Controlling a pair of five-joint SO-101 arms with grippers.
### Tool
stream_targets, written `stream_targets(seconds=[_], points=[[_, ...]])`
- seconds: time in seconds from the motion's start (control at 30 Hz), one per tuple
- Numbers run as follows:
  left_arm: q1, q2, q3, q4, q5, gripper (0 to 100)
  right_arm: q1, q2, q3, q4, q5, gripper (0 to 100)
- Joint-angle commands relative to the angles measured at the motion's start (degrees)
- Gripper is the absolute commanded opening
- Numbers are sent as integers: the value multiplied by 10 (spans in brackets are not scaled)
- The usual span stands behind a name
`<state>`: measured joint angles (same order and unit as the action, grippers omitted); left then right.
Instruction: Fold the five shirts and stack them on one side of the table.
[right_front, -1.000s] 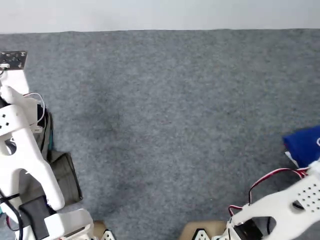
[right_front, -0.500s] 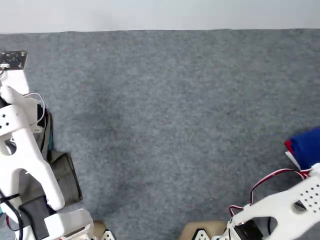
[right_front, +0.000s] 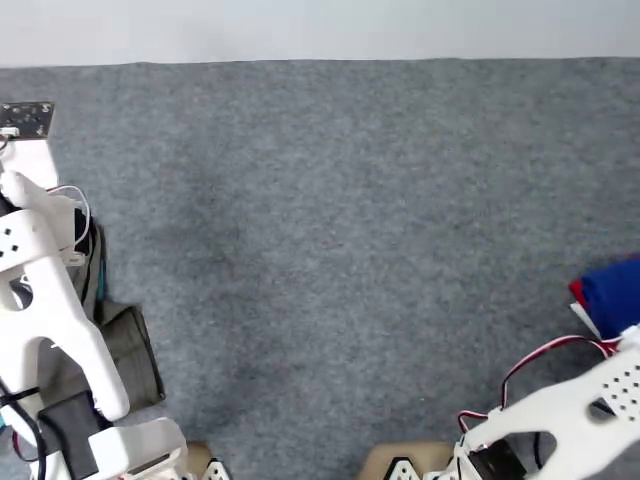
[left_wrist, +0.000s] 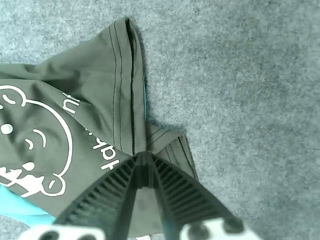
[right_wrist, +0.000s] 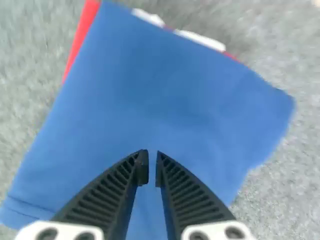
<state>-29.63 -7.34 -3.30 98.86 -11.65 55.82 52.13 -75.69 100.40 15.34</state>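
Mat taken as landmark.

**Right side.** Right gripper is hanging directly over the blue shirt, at the mat's right edge. Its fingers are all but closed, with a thin slit between the tips. I cannot tell whether any cloth is caught. The blue shirt is lying under and ahead of the tips, as a folded block turned askew to the line of the fingers. It looks near square, so I am not fixing a long axis. It is sitting on a red shirt, and a white one is peeking out at the far corner.

**Left side.** Left gripper is closed, tips meeting right at a fold of the olive shirt, at the mat's left edge. The hem seams are running away from the tips, roughly in line with the fingers. I cannot tell whether it is pinching cloth. A teal shirt is showing beneath the olive one.

**Judgement.** Each arm is working its own pile; the right arm is the nearer one to the blue shirt.

**Change.** Against one second ago, the blue shirt's visible patch is sitting slightly lower, towards the mat's near-right corner, and the right arm is shifted a little the same way. Most of that shift is falling in the first half second. The left arm and the olive shirt are showing no shift.
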Motion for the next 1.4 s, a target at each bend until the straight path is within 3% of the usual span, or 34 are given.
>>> stream_targets(seconds=[0.0, 0.2, 0.43, 0.73, 1.0, 1.27, 1.37], points=[[4, -25, -2, 16, -6, 20, 20, 27, -20, -20, 12, 13], [4, -25, -2, 16, -6, 20, 29, 112, -37, -86, 16, 9], [4, -25, -2, 16, -6, 20, -16, 80, -213, 21, 12, 9], [5, -31, -3, 16, -4, 20, -69, -32, -138, 26, 12, 9], [4, -31, -3, 16, -3, 19, -124, -172, 18, 26, 17, 9], [4, -31, 0, 17, -5, 22, -248, -415, 351, 25, 16, 9], [4, -31, 35, 18, -37, 26, -286, -482, 451, 24, 13, 9]])
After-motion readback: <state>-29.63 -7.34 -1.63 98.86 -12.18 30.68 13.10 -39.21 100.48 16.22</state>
